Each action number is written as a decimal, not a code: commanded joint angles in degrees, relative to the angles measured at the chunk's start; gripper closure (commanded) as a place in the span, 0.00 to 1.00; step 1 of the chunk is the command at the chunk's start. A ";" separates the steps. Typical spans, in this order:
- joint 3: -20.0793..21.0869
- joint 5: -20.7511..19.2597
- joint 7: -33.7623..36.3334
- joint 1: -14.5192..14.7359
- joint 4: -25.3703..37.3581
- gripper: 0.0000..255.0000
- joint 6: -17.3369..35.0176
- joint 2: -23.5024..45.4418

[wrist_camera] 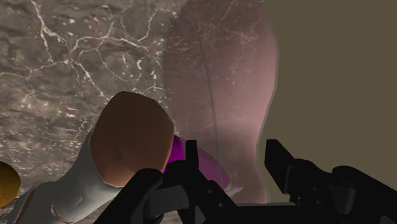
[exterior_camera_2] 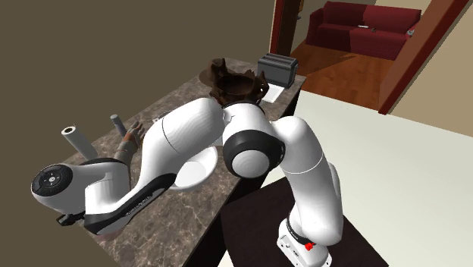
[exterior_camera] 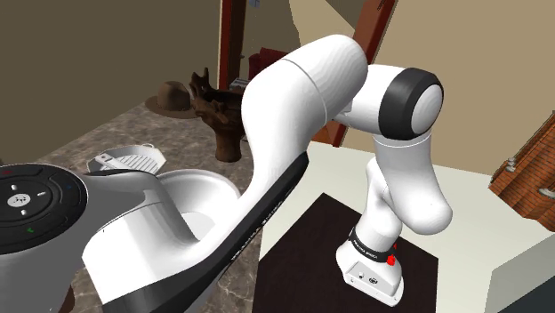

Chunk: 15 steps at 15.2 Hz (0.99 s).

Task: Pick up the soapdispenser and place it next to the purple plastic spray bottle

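Hand (wrist_camera: 232,153) fingers apart, brown-ended artificial arm beside, perhaps translucent bottle (wrist_camera: 216,83) beyond

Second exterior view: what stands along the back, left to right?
Pale tube → shorter grey tube → brown carving → toaster → red sofa.

An artificial arm (wrist_camera: 124,143), white with a rounded brown end, lies on the marbled bench (wrist_camera: 63,63). Just beside it is the spray bottle (wrist_camera: 216,89), translucent pinkish-purple with a magenta part low down. Whether they touch is unclear.
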 commanded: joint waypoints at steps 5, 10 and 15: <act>-0.04 0.08 -0.09 0.23 0.42 0.00 -0.57 0.80; 1.70 2.34 -1.06 -0.91 -2.61 0.00 -2.58 -4.41; 2.13 3.02 -1.40 -1.15 -3.12 0.00 -3.24 -5.66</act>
